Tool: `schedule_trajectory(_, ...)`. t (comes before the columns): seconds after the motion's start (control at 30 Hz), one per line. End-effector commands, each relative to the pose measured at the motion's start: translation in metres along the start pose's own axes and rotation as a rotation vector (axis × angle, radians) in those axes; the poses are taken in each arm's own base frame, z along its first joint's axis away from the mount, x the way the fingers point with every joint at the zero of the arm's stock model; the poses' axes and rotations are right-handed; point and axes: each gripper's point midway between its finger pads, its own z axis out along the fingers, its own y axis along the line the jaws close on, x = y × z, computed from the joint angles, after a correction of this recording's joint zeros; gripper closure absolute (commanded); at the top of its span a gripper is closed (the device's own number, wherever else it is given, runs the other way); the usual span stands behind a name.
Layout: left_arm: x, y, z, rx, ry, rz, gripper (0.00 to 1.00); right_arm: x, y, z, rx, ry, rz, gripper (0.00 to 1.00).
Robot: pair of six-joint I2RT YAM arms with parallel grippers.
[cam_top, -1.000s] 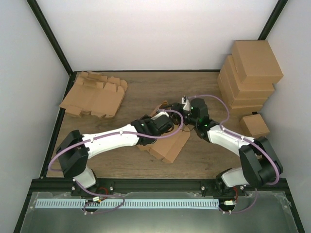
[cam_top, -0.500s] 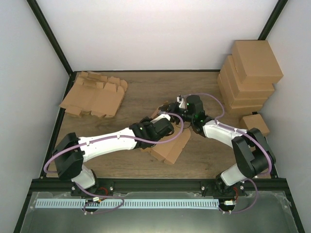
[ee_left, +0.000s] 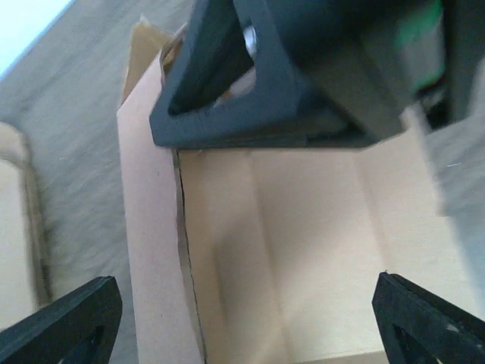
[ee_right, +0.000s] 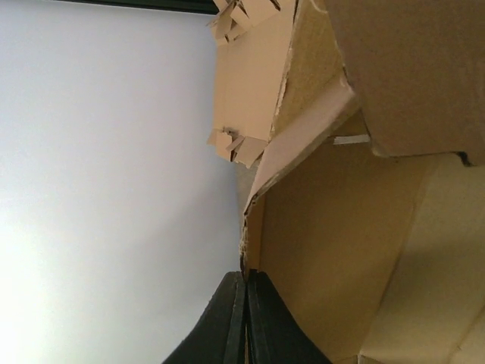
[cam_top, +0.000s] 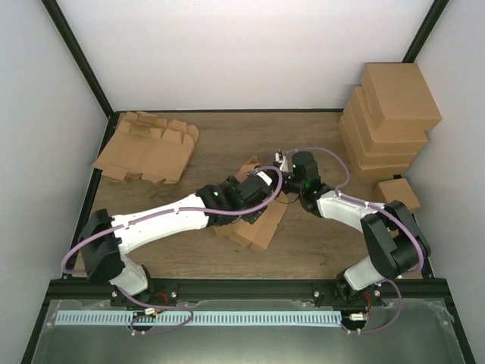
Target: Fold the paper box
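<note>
**At mid-table, both arms crowd one half-formed box**

Near the centre of the wooden table (cam_top: 189, 254) sits the paper box (cam_top: 256, 230), partly raised, its inner walls open to both wrist cameras. The step in hand looks like setting a side flap upright and tucking it in. To do it well, I'd say one arm should pin the panel along its crease while the other pushes the flap over slowly, so the wall bends on the score line and does not buckle. The arms are close together here, so each needs room to move without knocking the other.

The left gripper (cam_top: 262, 184) hangs over the box interior with its jaws spread wide, holding nothing; its fingertips (ee_left: 72, 322) frame the bare cardboard floor. The right gripper (cam_top: 283, 160) is fully closed, its fingers (ee_right: 261, 326) pressed flat together right at the edge of a cardboard wall. Whether that thin edge is nipped between them, I cannot tell.
</note>
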Motion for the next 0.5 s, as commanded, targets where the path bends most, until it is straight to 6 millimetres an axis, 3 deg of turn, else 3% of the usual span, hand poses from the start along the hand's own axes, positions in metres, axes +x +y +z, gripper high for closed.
schedule_trajectory(0.0,-0.023,-0.009,-0.038,0.276,-0.03,-0.206,0.04,0.008,0.012,-0.009,-0.076,0.004,-0.074,0.99)
schedule_trajectory(0.17,-0.028,0.015,-0.049,0.455,-0.034,-0.432,0.0,0.021,0.011,-0.017,-0.138,0.028,-0.125,0.99)
schedule_trajectory(0.3,-0.012,0.025,-0.03,0.563,0.012,-0.549,0.0,0.03,0.012,-0.026,-0.208,0.02,-0.171,0.99)
schedule_trajectory(0.47,0.007,0.015,-0.01,0.591,0.081,-0.546,0.01,0.034,0.007,-0.031,-0.22,0.006,-0.231,0.99)
